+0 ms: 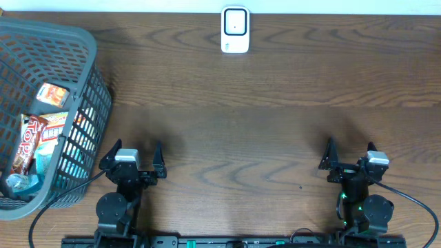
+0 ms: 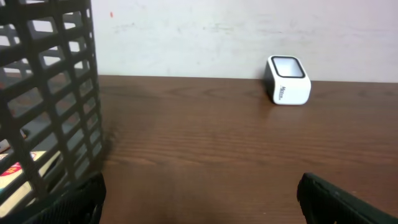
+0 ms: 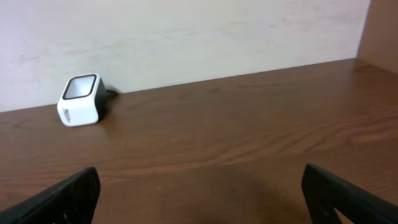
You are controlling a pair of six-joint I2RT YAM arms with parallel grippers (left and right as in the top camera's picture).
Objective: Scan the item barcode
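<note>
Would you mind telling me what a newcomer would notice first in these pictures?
The grey mesh basket at the left edge of the table stands out, with colourful snack packets inside. A small white scanner sits alone at the far edge, near the middle. The left claw and right claw are open and empty along the near edge.

Table (image 1: 262, 117): dark brown wood grain, backed by a pale wall along the far edge. Two things are seen resting directly on it. A grey mesh basket (image 1: 103, 89) is set at the left side, partly cut off by the overhead view's edge. A white scanner (image 1: 235, 29) is placed mid far edge, just beside the wall, window tilted upward. The two are well apart.
</note>
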